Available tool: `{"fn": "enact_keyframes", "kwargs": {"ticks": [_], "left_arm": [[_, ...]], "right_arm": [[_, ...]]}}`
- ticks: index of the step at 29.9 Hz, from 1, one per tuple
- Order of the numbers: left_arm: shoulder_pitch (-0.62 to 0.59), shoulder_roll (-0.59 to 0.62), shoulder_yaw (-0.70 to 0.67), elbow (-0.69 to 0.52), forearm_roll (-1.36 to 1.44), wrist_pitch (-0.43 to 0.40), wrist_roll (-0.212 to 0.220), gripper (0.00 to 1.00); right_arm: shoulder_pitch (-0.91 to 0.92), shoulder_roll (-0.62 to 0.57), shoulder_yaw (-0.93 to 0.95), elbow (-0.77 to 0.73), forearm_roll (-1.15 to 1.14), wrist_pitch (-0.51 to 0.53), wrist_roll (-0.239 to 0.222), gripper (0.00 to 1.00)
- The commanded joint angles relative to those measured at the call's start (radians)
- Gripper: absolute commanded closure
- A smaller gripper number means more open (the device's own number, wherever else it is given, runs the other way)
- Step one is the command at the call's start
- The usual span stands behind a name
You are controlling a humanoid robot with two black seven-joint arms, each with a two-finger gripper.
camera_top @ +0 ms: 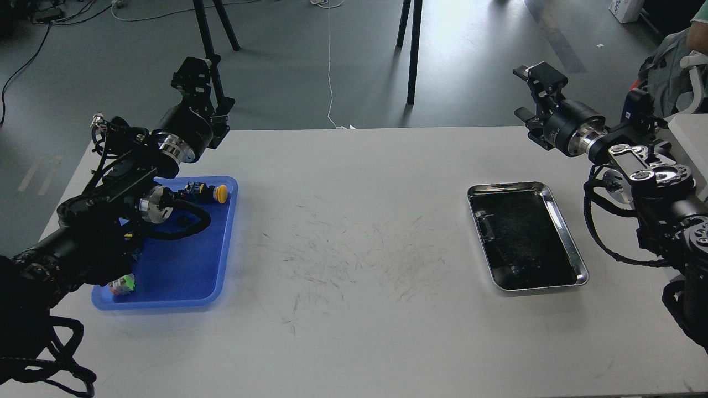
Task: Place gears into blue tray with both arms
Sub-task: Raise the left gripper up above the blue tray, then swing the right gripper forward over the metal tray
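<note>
From my seat the scene is evenly and brightly lit, with a bright wash of light on the grey floor [442, 38] in the upper middle of the frame. The white table [354, 232] reads light grey, scuffed at centre. The steel tray [575, 260] at right throws glare off its rim while its floor stays dark. The blue tray [188, 265] at left is saturated, casting a faint blue glow on the table at its lower edge. Shadows are soft. Focus is sharp throughout; my black arms lose detail in their darkest parts
</note>
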Motion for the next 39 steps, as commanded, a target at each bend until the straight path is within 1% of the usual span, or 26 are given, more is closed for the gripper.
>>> {"fn": "enact_keyframes", "kwargs": {"ticks": [1,10,16,20,26,39], "left_arm": [[0.007,-0.011,-0.004,0.003,-0.034,-0.010,0.000,0.02],[0.016,-0.011,-0.004,0.003,-0.041,-0.010,0.000,0.02],[0.016,-0.013,-0.003,0.003,-0.041,-0.010,0.000,0.02],[0.018,-0.014,-0.001,0.005,-0.040,-0.007,0.000,0.02],[0.018,-0.014,0.001,0.003,-0.040,0.001,0.000,0.02],[0.022,-0.016,0.001,0.005,-0.041,0.007,0.000,0.02]], "right_arm": [[0.002,0.002,-0.043,0.002,0.000,0.000,0.000,0.03],[0.005,0.010,-0.210,0.009,0.000,0.000,0.000,0.03],[0.017,0.008,-0.316,0.047,0.000,0.000,0.000,0.03],[0.025,0.004,-0.304,0.051,0.003,0.000,0.000,0.03],[-0.018,0.007,-0.195,0.041,0.003,0.000,0.000,0.03],[-0.018,0.002,-0.203,0.034,0.001,0.000,0.000,0.02]]}}
